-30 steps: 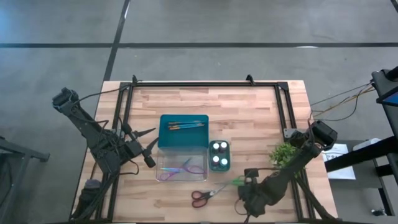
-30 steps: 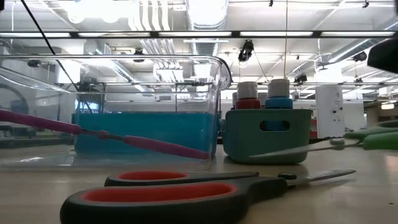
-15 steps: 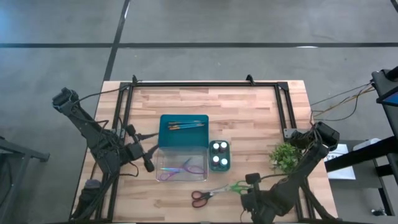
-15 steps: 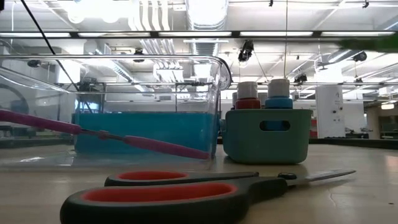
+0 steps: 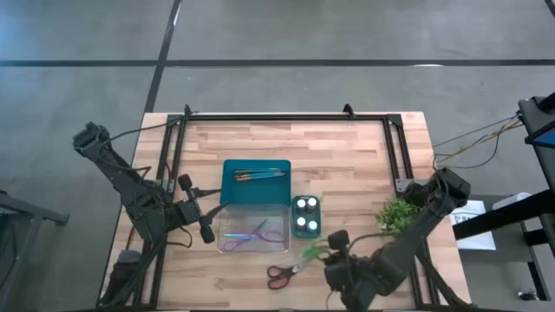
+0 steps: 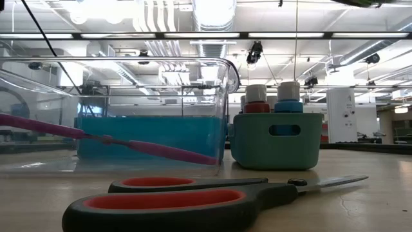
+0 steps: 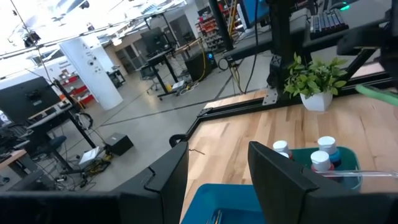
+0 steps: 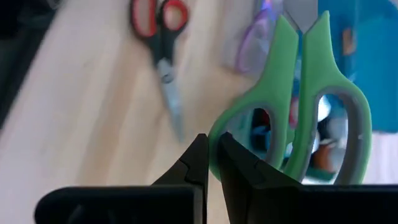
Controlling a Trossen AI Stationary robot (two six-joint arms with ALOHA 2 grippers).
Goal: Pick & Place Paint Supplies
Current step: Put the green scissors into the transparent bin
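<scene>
Bottles [image 5: 305, 217], brushes [image 5: 261, 174], purple scissors [image 5: 253, 235] are binned; right gripper [image 5: 336, 251] clamps green scissors [image 5: 316, 252] (aloft); red scissors [image 5: 284, 274] remain; left gripper [image 5: 206, 211] gapes empty.

green scissors [image 8: 305, 106], red-black scissors [image 6: 193, 196]

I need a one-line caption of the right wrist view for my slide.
Right gripper shut on green-handled scissors, lifted above the table where red-handled scissors lie.
</scene>
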